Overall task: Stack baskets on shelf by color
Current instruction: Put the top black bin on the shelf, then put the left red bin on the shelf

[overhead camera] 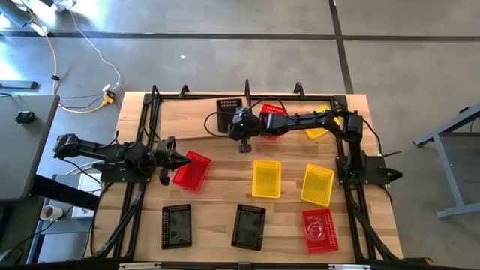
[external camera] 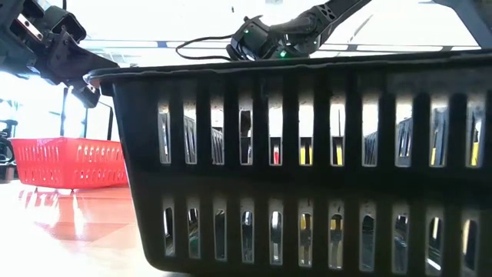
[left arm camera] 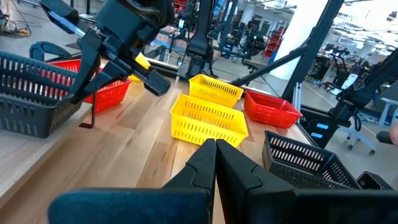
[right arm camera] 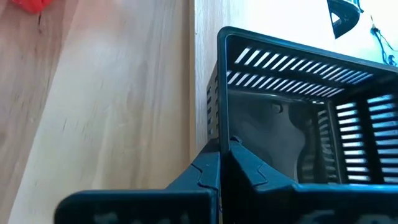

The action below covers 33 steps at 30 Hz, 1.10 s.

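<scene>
A black basket [overhead camera: 229, 114] [right arm camera: 298, 106] stands on its base on the shelf [overhead camera: 187, 112] at the table's far side. A red basket [overhead camera: 272, 120] and a yellow one [overhead camera: 322, 120] lie beside it under my right arm. My right gripper [overhead camera: 241, 139] [right arm camera: 222, 152] is shut, slanting down with the black basket's near wall between its fingers. My left gripper [overhead camera: 182, 159] [left arm camera: 216, 149] is shut and level at the left, above another red basket [overhead camera: 191, 171] [external camera: 73, 161]; this gripper holds nothing.
On the table lie two yellow baskets [overhead camera: 266, 178] [overhead camera: 317, 184], a red one [overhead camera: 320, 229] at the near right, and two black ones [overhead camera: 176, 225] [overhead camera: 248, 226] near the front edge. One of the black baskets [external camera: 307, 169] fills the low view. Black tubing [overhead camera: 154, 105] frames the table.
</scene>
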Motion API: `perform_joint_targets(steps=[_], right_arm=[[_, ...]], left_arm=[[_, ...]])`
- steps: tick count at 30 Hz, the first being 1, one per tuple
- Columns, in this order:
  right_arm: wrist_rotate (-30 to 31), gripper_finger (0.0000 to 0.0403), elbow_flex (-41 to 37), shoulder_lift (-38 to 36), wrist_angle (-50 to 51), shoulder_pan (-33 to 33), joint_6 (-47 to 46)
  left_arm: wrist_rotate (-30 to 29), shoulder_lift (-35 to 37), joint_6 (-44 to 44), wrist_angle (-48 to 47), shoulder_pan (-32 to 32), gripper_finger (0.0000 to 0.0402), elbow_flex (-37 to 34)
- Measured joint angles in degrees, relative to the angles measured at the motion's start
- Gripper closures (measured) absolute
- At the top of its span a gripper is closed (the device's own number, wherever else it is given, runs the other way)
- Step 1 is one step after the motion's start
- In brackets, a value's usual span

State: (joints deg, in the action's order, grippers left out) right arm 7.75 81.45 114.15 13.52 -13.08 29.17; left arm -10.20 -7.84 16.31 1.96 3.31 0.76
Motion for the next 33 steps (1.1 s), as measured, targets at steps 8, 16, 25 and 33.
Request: perform_joint_targets(steps=[8,16,25,33], right_arm=[[0.17,0.0351,0.00,0.00,0.00,0.00,-0.20],[1.28,0.0316,0.00,-0.02,-0.48,0.37,-0.18],[4.61,0.0316,-0.02,-0.02,-0.46,2.53,0.87],[9.01,0.0316,0.00,-0.13,-0.44,3.13,0.89]], left_arm=[[0.00,0.00,0.00,0.02,-0.01,0.0401,0.00],[0.00,0.00,0.00,0.02,0.00,0.0401,0.01],[0.00,0.00,0.00,0.02,-0.02,0.0401,-0.01],[0.00,0.00,0.00,0.01,0.00,0.0401,0.01]])
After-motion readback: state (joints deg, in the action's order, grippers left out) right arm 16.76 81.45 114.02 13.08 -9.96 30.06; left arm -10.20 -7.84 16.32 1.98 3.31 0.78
